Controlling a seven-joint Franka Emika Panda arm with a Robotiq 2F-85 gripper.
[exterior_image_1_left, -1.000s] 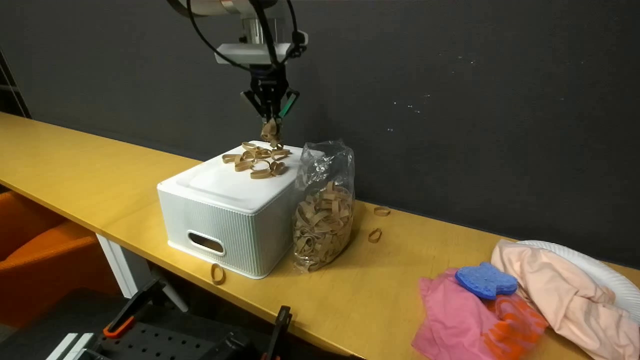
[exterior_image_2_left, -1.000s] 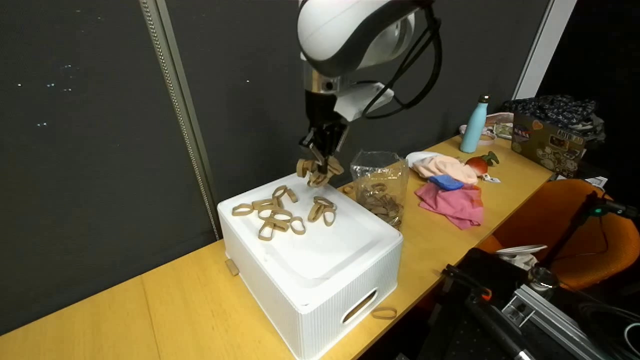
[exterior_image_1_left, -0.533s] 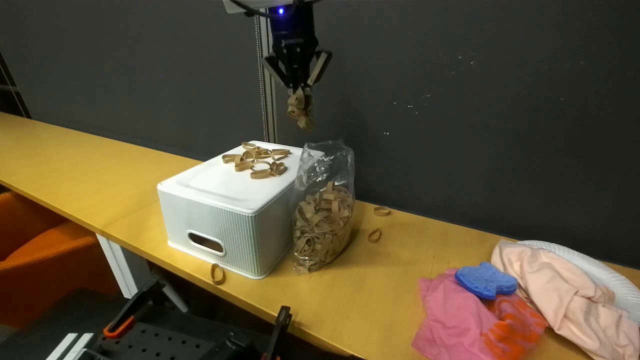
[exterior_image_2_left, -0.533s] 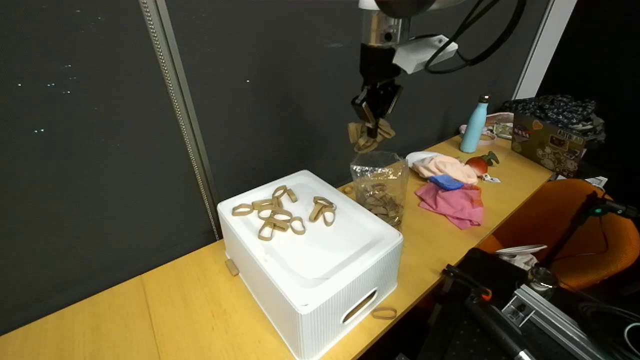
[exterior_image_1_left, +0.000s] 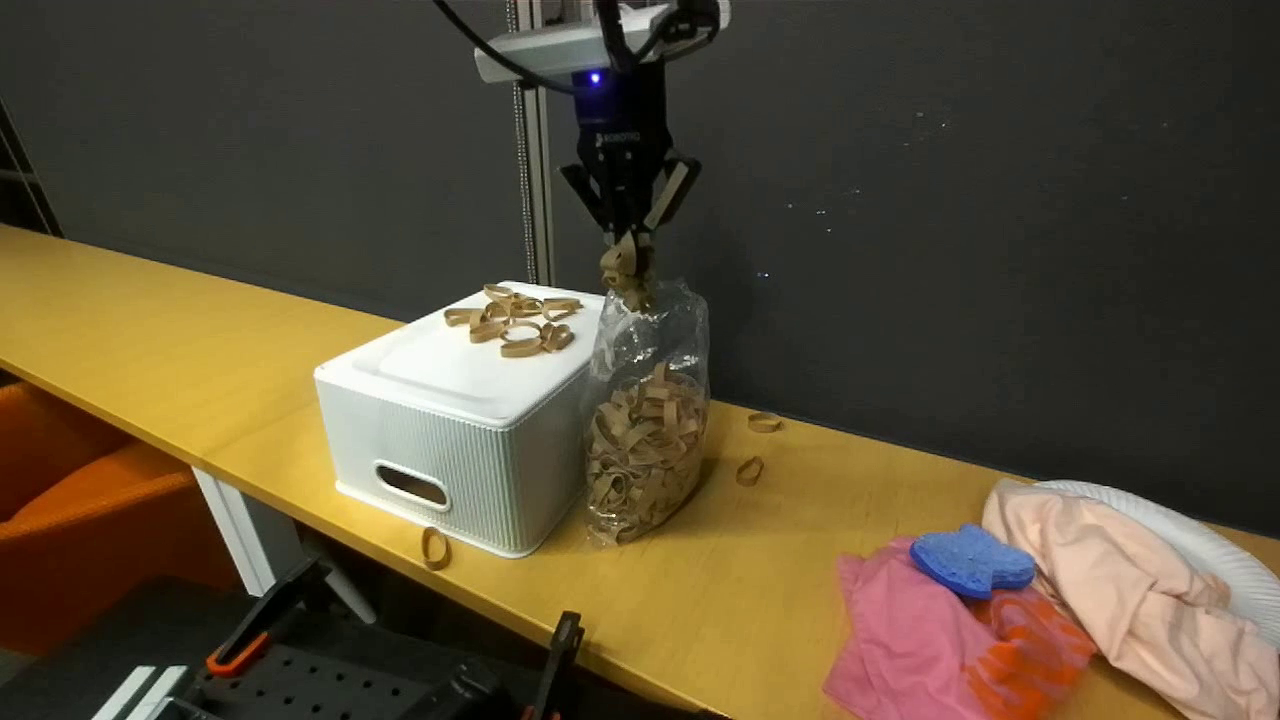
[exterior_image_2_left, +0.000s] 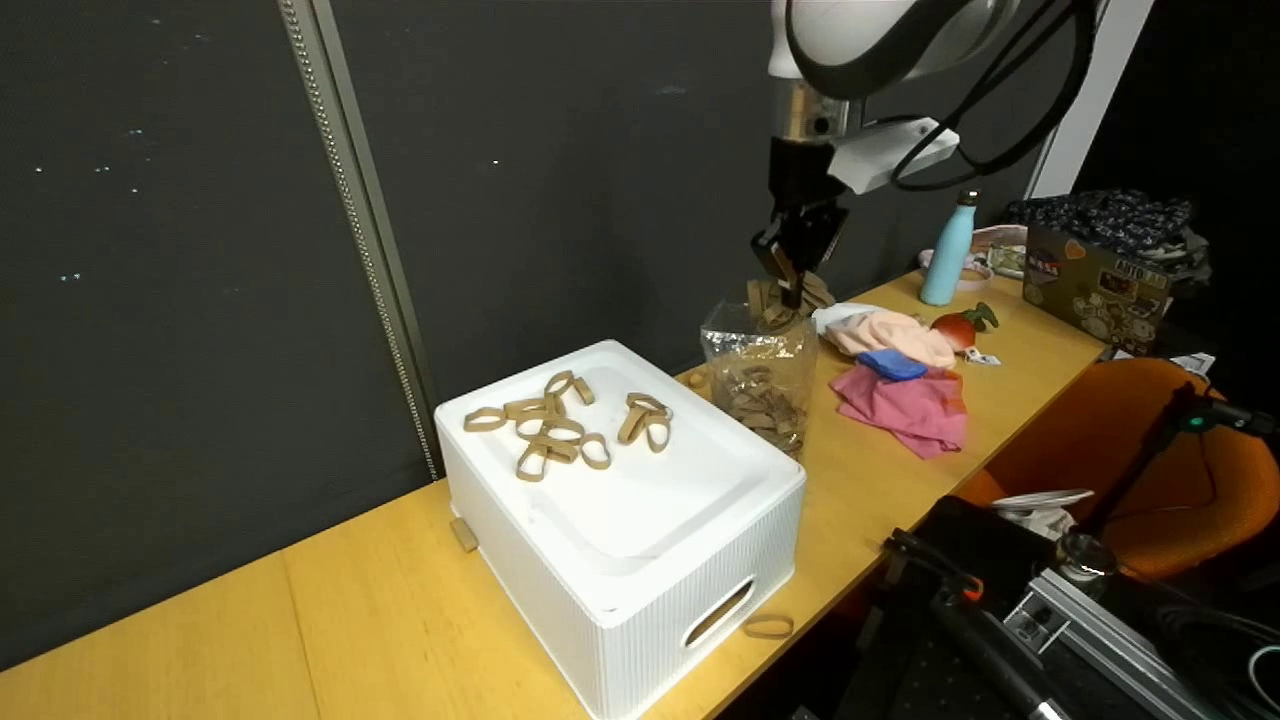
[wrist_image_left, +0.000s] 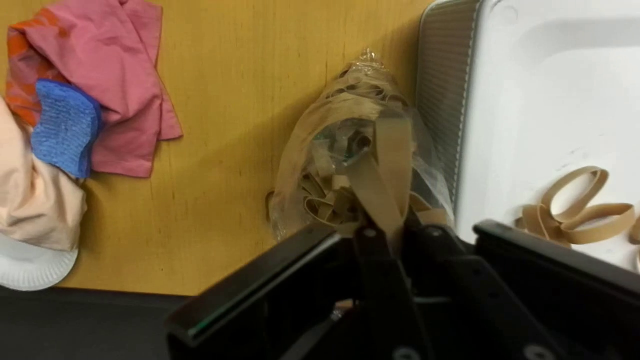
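One arm (exterior_image_2_left: 890, 32) has swung from over the white box (exterior_image_2_left: 660, 510) to the clear bag (exterior_image_1_left: 660, 340) standing beside it, lifting, then dipping; the carrying looks nearly finished, the letting-go not yet done. It hangs over the bag with its gripper (exterior_image_1_left: 632, 236) pointing roughly straight down, clenched on a bunch of tan bands (exterior_image_1_left: 626, 268) at the bag's open mouth; whether any dip inside is unclear. Loose bands (exterior_image_1_left: 521, 348) remain on the box.
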